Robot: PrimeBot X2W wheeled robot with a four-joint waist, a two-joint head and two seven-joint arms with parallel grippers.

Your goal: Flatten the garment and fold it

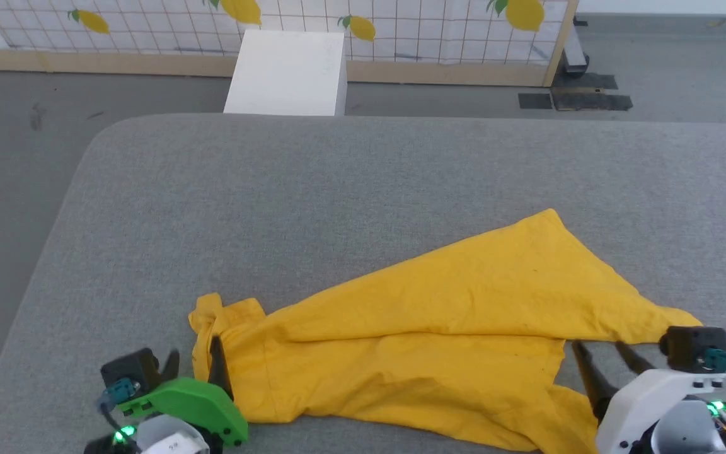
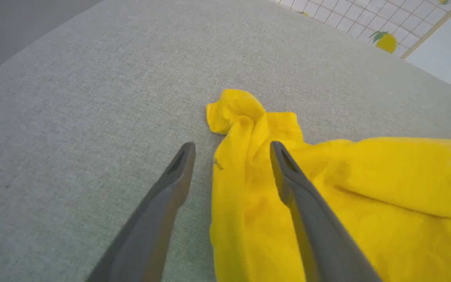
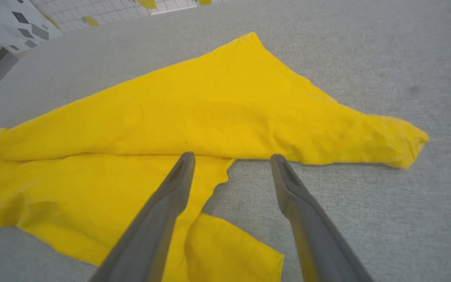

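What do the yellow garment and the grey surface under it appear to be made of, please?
The garment looks like soft, matte cloth, probably cotton jersey: it creases, bunches at one end and lies limp with thin edges. The grey surface seems to be upholstery fabric, perhaps over padding: a fine heathered weave, no shine and rounded corners.

Yellow T-shirt point(image 1: 432, 328): crumpled, not flat, print hidden; peak pts far-right, sleeve bunched left; lies near-ctr on grey surface point(image 1: 338, 189).

Grey fabric-covered desk point(image 1: 312, 183), rounded far-left corner; bright yellow cotton T-shirt point(image 1: 438, 315) lies rumpled on it near the front edge, bunched at left, one corner peaking toward the far side
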